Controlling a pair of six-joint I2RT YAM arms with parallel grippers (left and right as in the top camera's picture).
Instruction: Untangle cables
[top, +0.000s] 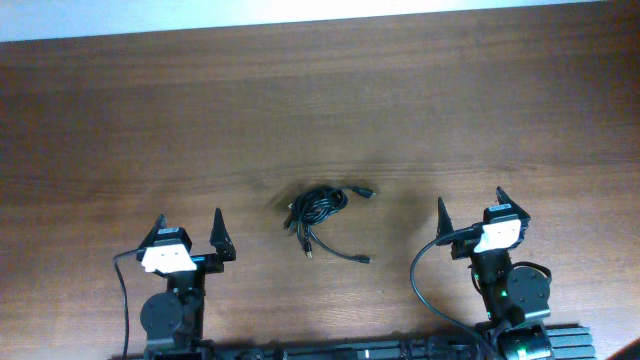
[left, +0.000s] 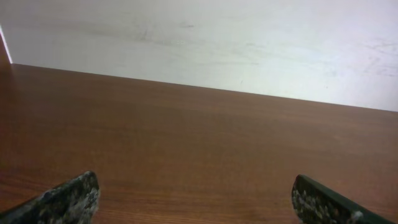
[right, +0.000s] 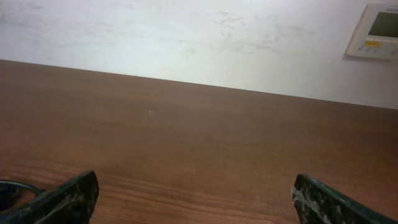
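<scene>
The cables (top: 318, 212) lie as one small black tangle of loops near the middle of the wooden table (top: 320, 110), with loose plug ends trailing toward the front. My left gripper (top: 188, 226) stands open to the tangle's lower left, well apart from it. My right gripper (top: 470, 205) stands open on the tangle's right, also apart. In the left wrist view the fingertips (left: 74, 196) frame bare wood. The right wrist view shows bare wood between the fingertips (right: 71, 196), and a bit of black cable (right: 12, 188) shows at the far left edge.
A pale wall (left: 205, 43) rises behind the table's far edge. A white wall panel (right: 375, 31) with a small screen hangs at the upper right of the right wrist view. Thick black arm wires (top: 425, 280) loop near the front edge.
</scene>
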